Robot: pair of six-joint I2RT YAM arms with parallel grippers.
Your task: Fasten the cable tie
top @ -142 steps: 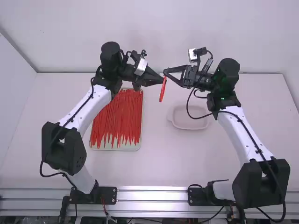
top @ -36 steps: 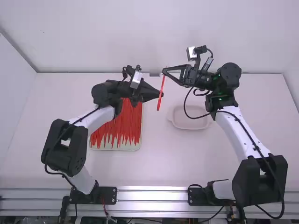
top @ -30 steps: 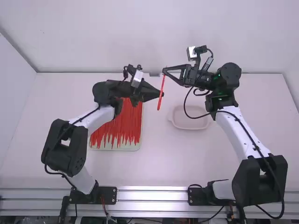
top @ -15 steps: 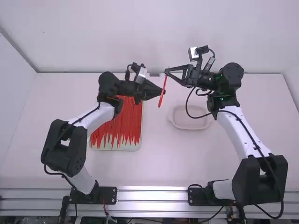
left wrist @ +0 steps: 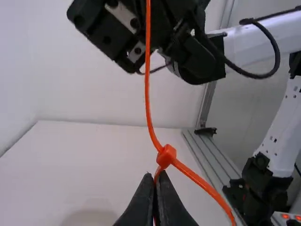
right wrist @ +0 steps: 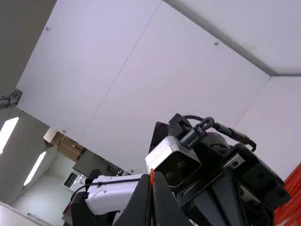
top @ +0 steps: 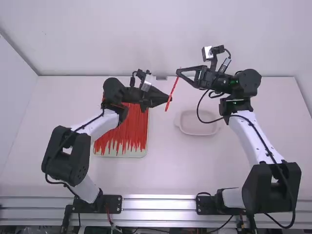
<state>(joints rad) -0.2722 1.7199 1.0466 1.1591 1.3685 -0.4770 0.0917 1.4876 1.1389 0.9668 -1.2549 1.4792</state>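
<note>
Both arms reach up over the far part of the white counter (top: 161,165) and meet in the air above it, with one red cable tie (top: 170,96) held between them. The left hand (top: 164,100) has its two fingers pressed together on the tie's lower part, and in the left wrist view the fingertips (left wrist: 149,188) close just beneath the tie's small blocky head (left wrist: 165,155). From that head one strand rises in a gentle curve to the other arm, and a second strand runs off sideways and down past the fingers. The right hand (top: 178,74) sits higher and a little farther to the right, its fingers also closed together, pinching the tie's upper end. In the right wrist view a sliver of orange-red shows right at the tips of its fingers (right wrist: 145,197). The tie hangs clear of the counter, tilted so that its top leans toward the right arm, and its lower tip points down between the tray and the dish. Below the left arm a flat tray (top: 144,154) lies on the counter, spread with a pile of spare red ties (top: 122,129) laid side by side. A shallow white dish (top: 181,127) sits on the counter just to the right of the tray, under the right arm's forearm.
</note>
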